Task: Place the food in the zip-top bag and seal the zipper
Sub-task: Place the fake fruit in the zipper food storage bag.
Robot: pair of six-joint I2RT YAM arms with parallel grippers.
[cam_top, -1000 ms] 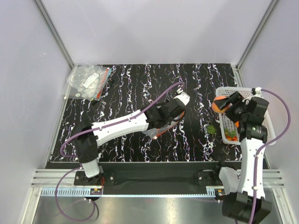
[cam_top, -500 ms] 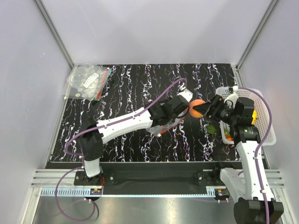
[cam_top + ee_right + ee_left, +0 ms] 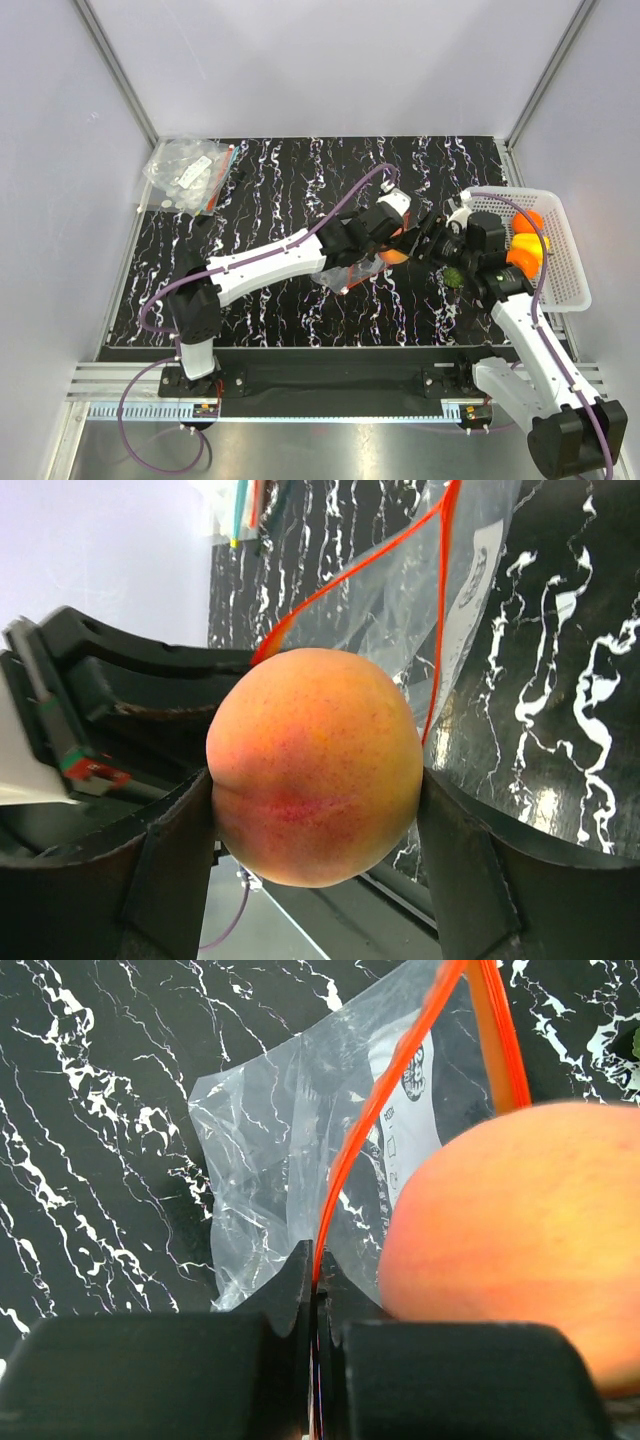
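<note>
Peach-pink fruit is held in the wide right gripper at the mouth of the bag, mid tabletop. The left gripper pinches the red strip tight. Next: push it in, let go.

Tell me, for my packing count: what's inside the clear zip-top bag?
No fruit visible inside the clear bag, just its white label; a round peach-coloured toy fruit at the mouth covers part.

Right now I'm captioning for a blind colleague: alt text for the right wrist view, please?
A peach-coloured toy fruit fills the frame, clamped between the black fingers of the right claw. Behind it, the clear zip-top bag holds its red-edged mouth open over the black marbled table.
</note>
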